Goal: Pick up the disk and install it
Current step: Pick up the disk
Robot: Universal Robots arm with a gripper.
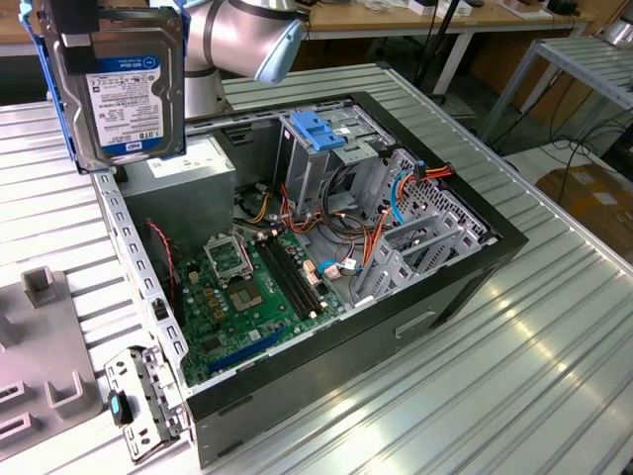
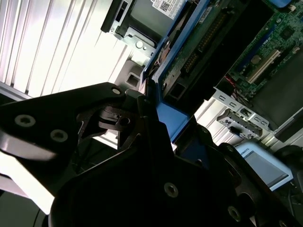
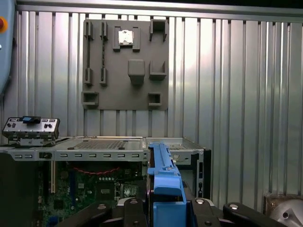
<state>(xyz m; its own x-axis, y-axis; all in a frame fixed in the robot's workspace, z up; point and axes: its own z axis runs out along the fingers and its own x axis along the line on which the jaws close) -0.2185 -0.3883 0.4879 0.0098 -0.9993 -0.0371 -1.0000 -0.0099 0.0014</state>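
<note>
The disk [image 1: 124, 89] hangs upright in the air above the back corner of the open computer case, at the exterior view's upper left. It is silver with a white-and-blue label and blue side rails. My gripper [image 1: 99, 12] holds it from above, shut on it. In the second wrist view the black fingers [image 2: 137, 111] clamp the blue rail, and the disk's [image 2: 189, 52] circuit-board side runs away from them. In the first wrist view the blue rail of the disk [image 3: 164, 179] stands between the gripper [image 3: 165, 208] halves, above the case.
The open computer case [image 1: 475, 287] lies on the ribbed metal table [image 1: 554, 376]. Inside are a metal drive cage with a blue handle [image 1: 321, 134], a grey power supply box [image 1: 188, 168], a motherboard [image 1: 247, 287] and cables. A grey fixture plate [image 1: 40, 346] and a small bracket [image 1: 138, 401] lie beside the case.
</note>
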